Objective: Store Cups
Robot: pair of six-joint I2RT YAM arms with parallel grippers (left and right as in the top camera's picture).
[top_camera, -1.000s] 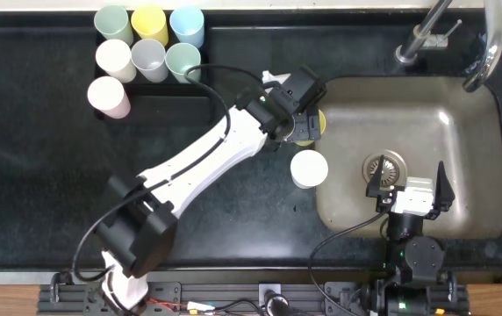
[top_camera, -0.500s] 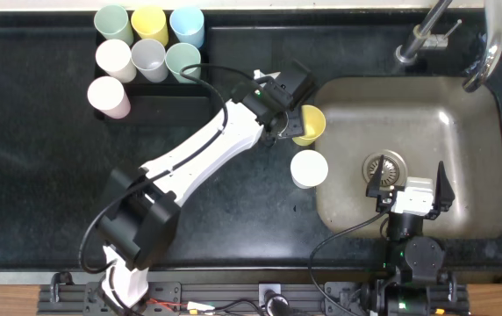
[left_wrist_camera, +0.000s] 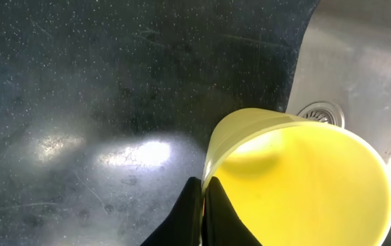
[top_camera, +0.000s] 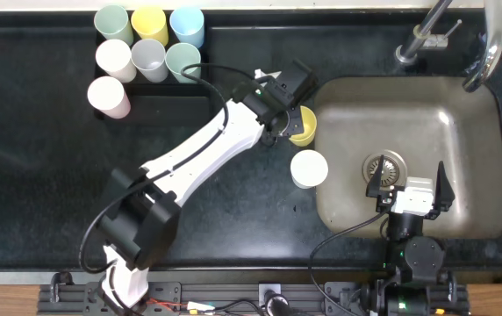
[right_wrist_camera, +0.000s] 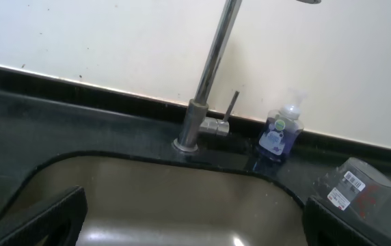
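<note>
The right gripper (right_wrist_camera: 194, 212) hangs over the steel sink (right_wrist_camera: 161, 198), its jaws set wide apart. At the back edge of the black worktop (right_wrist_camera: 59, 102), against the pale wall (right_wrist_camera: 79, 34), stands the tap (right_wrist_camera: 206, 89). A blue soap bottle (right_wrist_camera: 279, 133) stands just beside it, and a clear labelled plastic container (right_wrist_camera: 353, 184) sits on the worktop past the bottle.

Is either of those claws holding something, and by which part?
The left gripper pinches the yellow cup by its rim; the right gripper, open, holds nothing.
</note>
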